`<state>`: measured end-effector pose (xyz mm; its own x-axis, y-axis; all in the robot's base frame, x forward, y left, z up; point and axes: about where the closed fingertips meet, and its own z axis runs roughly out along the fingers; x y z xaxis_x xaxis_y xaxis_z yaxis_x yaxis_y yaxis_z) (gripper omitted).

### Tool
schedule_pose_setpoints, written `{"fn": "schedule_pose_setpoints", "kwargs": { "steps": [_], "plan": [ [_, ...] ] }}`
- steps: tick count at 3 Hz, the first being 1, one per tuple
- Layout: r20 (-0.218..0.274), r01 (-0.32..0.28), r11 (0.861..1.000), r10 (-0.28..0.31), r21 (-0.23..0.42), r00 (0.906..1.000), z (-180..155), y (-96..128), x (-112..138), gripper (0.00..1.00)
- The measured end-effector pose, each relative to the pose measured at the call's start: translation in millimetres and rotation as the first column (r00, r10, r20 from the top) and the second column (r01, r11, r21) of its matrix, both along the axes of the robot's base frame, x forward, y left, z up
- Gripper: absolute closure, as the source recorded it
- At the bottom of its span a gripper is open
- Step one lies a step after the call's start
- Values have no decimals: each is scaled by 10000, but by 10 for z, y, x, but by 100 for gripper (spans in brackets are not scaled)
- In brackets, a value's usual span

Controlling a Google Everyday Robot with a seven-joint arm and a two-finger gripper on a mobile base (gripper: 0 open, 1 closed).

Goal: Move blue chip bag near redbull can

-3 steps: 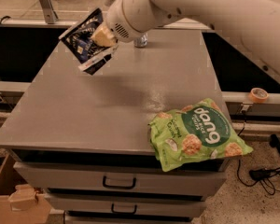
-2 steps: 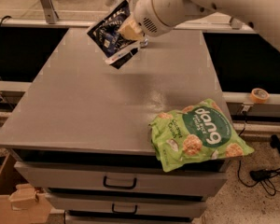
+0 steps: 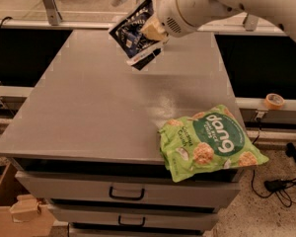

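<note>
The blue chip bag [image 3: 132,33], dark navy with white lettering, hangs tilted in the air above the far middle of the grey table [image 3: 89,112]. My gripper [image 3: 153,31] is shut on the bag's right side, with the white arm reaching in from the upper right. The redbull can is not visible; the arm and bag cover the far part of the table.
A bright green "dang" bag [image 3: 209,141] lies at the table's front right corner, overhanging the edge. Drawers with handles [image 3: 127,194] are below the tabletop. A cardboard box [image 3: 12,211] stands on the floor at lower left. A tape roll [image 3: 275,100] sits on a rail at right.
My gripper has carried the blue chip bag to the right, from above the far left of the table toward the far middle. The green bag has not moved.
</note>
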<state>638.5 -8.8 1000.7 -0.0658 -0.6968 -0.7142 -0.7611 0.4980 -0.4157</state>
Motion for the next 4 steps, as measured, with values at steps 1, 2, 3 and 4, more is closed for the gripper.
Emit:
{"fn": "schedule_pose_setpoints", "kwargs": {
  "steps": [1, 2, 3, 4],
  "plan": [
    [540, 1304, 9898, -1273, -580, 9904, 21, -854, 245, 100],
    [828, 2213, 9728, -2155, -688, 9730, -52, -1373, 508, 100],
    [1056, 3162, 9467, -3088, -620, 9453, -205, -1708, 884, 100],
    [986, 3846, 9223, -3794, -393, 9200, -405, -1802, 1216, 100]
  ]
}}
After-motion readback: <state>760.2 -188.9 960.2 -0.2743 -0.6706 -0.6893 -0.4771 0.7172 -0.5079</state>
